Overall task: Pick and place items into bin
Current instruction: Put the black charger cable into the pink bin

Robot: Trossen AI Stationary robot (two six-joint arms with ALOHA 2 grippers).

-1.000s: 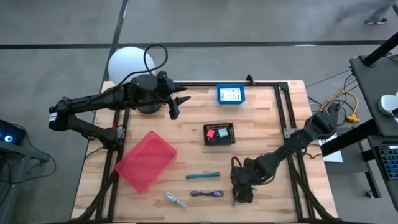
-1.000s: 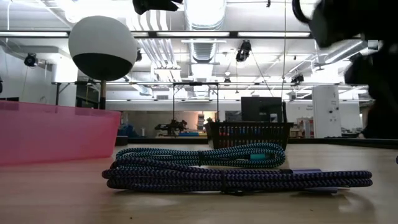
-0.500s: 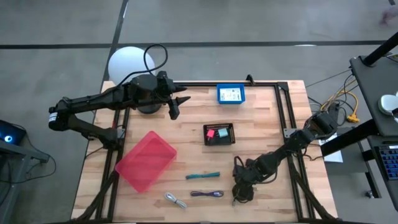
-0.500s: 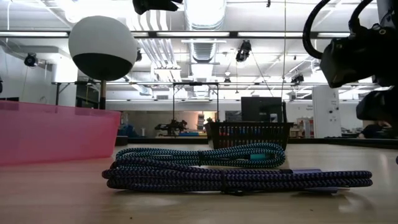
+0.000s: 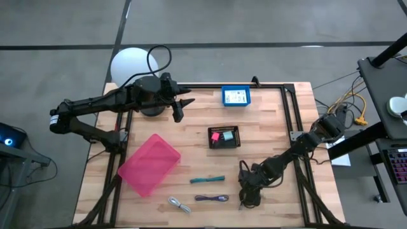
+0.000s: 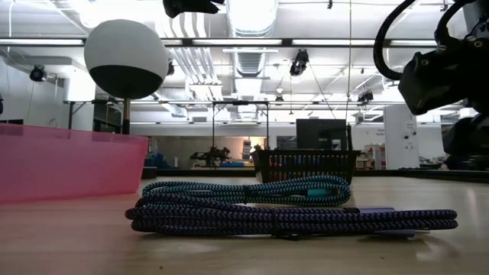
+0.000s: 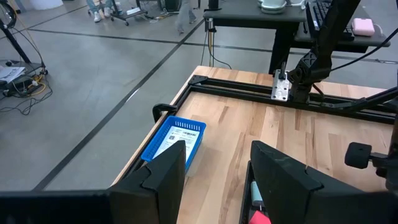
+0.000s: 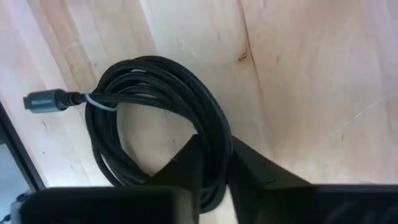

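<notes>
A black coiled cable (image 8: 149,118) lies on the table near its right front, and my right gripper (image 5: 248,189) is down on it, shut on one side of the coil. A teal cable (image 5: 207,180), a purple cable (image 5: 211,198) and a grey-white cable (image 5: 179,204) lie flat near the front edge. The pink bin (image 5: 149,164) stands at the left. A black basket (image 5: 224,137) at the middle holds a pink cube and a mint-green cube. My left gripper (image 5: 180,108) hangs open above the far left, touching nothing. My right gripper pinches several strands of the black cable's coil (image 8: 214,146) between its two fingers, at one side of the loop. The fingers come from above, pointing down, and lie across the strands. The coil lies flat on the table, its plug end (image 8: 43,99) free.
A white globe lamp (image 5: 133,63) on a black base stands at the far left corner. A blue tray (image 5: 236,96) sits at the far edge. A black frame rail (image 5: 289,114) runs along the table's right side. Bare wood lies between the basket and the cables.
My right gripper has shifted a little over the black cable at the near right. The cable stays on the table.
</notes>
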